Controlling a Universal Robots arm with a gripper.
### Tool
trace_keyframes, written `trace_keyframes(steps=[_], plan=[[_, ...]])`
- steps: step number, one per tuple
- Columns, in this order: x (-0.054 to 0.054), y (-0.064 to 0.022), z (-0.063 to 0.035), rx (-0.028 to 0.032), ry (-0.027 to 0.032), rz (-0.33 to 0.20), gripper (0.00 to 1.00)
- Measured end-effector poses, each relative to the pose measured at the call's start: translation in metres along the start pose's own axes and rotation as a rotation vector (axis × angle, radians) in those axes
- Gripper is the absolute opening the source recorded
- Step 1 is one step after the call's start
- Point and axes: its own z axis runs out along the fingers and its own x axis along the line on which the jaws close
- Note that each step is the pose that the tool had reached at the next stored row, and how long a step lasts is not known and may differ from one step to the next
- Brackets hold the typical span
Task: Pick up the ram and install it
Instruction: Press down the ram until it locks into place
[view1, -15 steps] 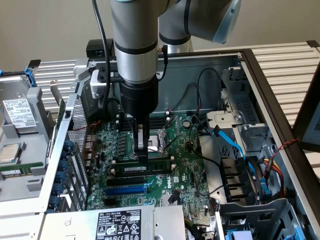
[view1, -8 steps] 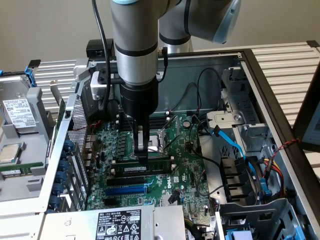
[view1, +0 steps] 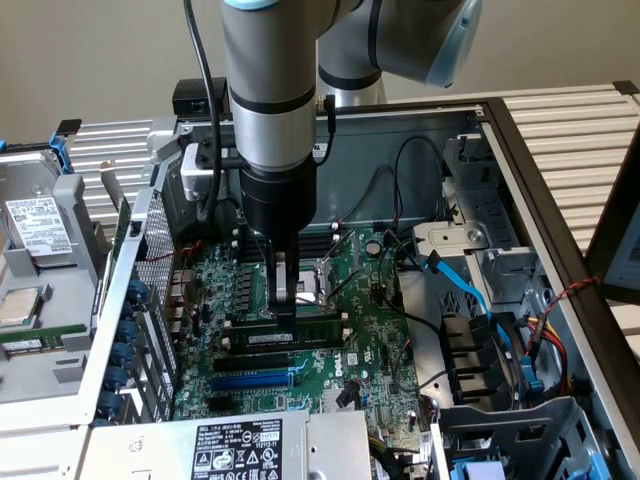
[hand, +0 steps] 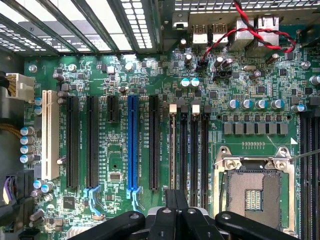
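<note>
The gripper (view1: 284, 312) stands low over the motherboard (view1: 375, 345) with its jaws clenched together, their tips pressing on the top edge of the ram (view1: 290, 335), which lies along one of the black memory slots (hand: 193, 150) beside the CPU socket (hand: 254, 192). It looks like the seating push, though whether the stick is fully home cannot be told from here. To do it well, the force should run straight down along the stick, so that neither end rides high and the white end clips (hand: 195, 108) can catch. Close by are the blue expansion slot (hand: 132, 145) and the bare socket pins. Black cables (view1: 405, 175) and blue data cables (view1: 465, 290) hang over the exterior view's right.
</note>
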Motion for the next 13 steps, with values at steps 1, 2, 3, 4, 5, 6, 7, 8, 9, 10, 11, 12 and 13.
trace_keyframes(steps=[1, 2, 3, 4, 5, 6, 7, 8, 9, 10, 11, 12, 13], plan=[[0.0000, 0.0000, 0.0000, 0.0000, -0.0001, 0.000, 0.11], [0.0001, 0.0000, 0.0000, 0.0000, -0.0001, 0.000, 0.11], [0.0002, 0.0000, 0.0000, 0.0000, -0.0001, 0.000, 0.11], [0.0003, 0.0000, 0.0000, 0.0000, -0.0001, 0.000, 0.11], [0.0008, -0.0001, 0.0000, -0.0001, -0.0001, 0.000, 0.11], [0.0011, -0.0001, 0.0000, -0.0001, -0.0001, 0.000, 0.11], [0.0010, -0.0001, 0.0000, -0.0001, -0.0001, 0.000, 0.11], [0.0010, -0.0001, 0.0000, -0.0001, -0.0003, 0.000, 0.11], [0.0010, -0.0001, 0.0000, -0.0001, -0.0005, 0.000, 0.11], [0.0010, -0.0001, 0.0001, -0.0001, -0.0006, 0.000, 0.11], [0.0010, -0.0001, 0.0002, -0.0001, -0.0008, 0.000, 0.11], [0.0010, 0.0000, 0.0004, -0.0002, -0.0008, 0.000, 0.11], [0.0010, 0.0000, 0.0007, -0.0002, -0.0009, 0.000, 0.11]])
